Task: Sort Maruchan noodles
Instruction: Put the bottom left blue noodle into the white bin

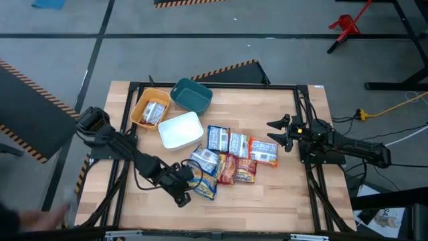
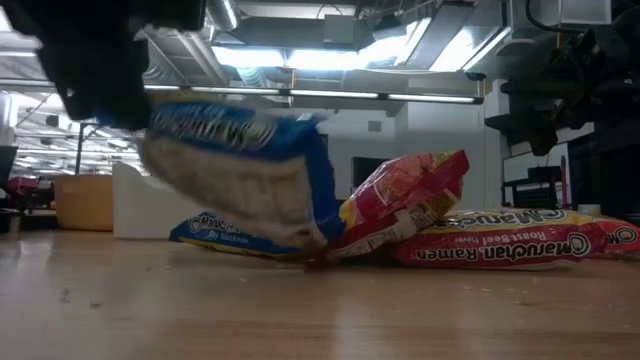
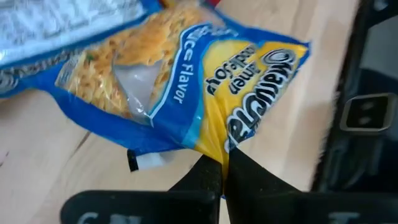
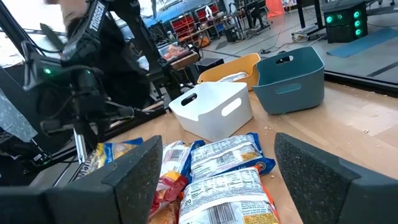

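Blue packet (image 3: 186,93) hanging from left tool (image 3: 222,171), clenched on crinkly edge seam beside pile (image 1: 234,157); light, floppy, slippery. Right tool (image 1: 275,133) waiting released.

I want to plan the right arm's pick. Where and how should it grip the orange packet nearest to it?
Grip the orange packet by its free edge toward the right gripper, coming from above on that side. It lies flat on the table, and its other edge touches a neighbouring packet, so only the near edge looks open.

Bright overhead ceiling lights (image 2: 330,55) — low-view foreground blurred.
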